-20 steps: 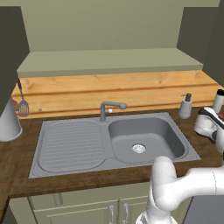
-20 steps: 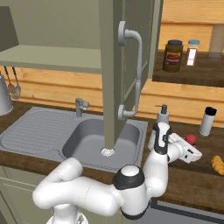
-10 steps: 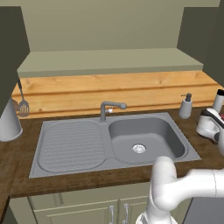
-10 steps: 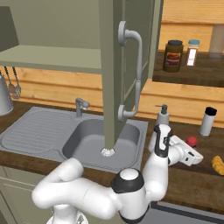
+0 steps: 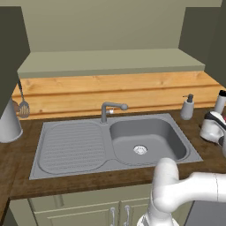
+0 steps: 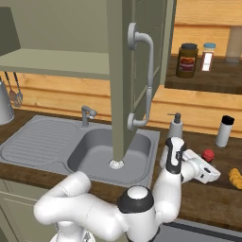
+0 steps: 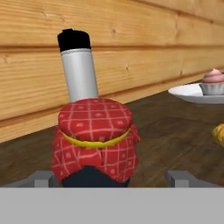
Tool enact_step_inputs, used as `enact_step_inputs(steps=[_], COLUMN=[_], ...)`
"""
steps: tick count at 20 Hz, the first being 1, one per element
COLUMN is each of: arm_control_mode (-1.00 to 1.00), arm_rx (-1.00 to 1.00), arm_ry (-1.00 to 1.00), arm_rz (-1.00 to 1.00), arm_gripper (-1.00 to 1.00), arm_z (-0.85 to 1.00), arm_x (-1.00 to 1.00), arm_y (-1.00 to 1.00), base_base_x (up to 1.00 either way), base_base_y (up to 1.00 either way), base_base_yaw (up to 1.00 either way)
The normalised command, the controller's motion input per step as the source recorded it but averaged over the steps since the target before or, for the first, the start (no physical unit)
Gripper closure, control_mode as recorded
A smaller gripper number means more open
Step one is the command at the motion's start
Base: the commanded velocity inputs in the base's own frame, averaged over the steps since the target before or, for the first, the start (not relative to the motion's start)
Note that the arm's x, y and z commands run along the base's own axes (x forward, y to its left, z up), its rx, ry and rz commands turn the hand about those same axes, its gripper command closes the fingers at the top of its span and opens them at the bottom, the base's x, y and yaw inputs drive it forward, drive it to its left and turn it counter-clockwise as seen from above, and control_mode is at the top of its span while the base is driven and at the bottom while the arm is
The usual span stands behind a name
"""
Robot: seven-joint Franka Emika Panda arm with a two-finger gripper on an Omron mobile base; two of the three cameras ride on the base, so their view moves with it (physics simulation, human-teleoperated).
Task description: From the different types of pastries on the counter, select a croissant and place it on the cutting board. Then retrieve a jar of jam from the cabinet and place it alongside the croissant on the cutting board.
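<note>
Jam jar (image 7: 95, 138) with its red checked cloth cap now sits on the tabletop (image 6: 203, 198) beside the croissant (image 6: 235, 177), the gripper (image 6: 207, 166) having edged slightly rightward and down over the last second. It stands upright, long axis vertical, cap up, with a steel bottle (image 7: 78, 68) behind it and the cupcake (image 7: 213, 81) off to one side. Jaws flank the jar, open wide and not pinching it.

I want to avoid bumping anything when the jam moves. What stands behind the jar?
Behind the jam jar stands a grey bottle with a black cap, before the wood-panelled wall. The jar hides the bottle's base.
</note>
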Motion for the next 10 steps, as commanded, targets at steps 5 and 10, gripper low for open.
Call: enact_step_inputs(steps=[5,10], arm_control_mode=[-1.0,-1.0], arm_rx=[0.01,0.02], arm_ry=[0.0,0.0], arm_rz=[-0.05,-0.02], arm_gripper=[-1.0,-1.0], arm_z=[-0.03,-0.1], arm_x=[-0.39,-0.52], arm_y=[0.0,0.29], base_base_x=[0.0,0.0], base_base_y=[0.0,0.0], base_base_yaw=[0.0,0.0])
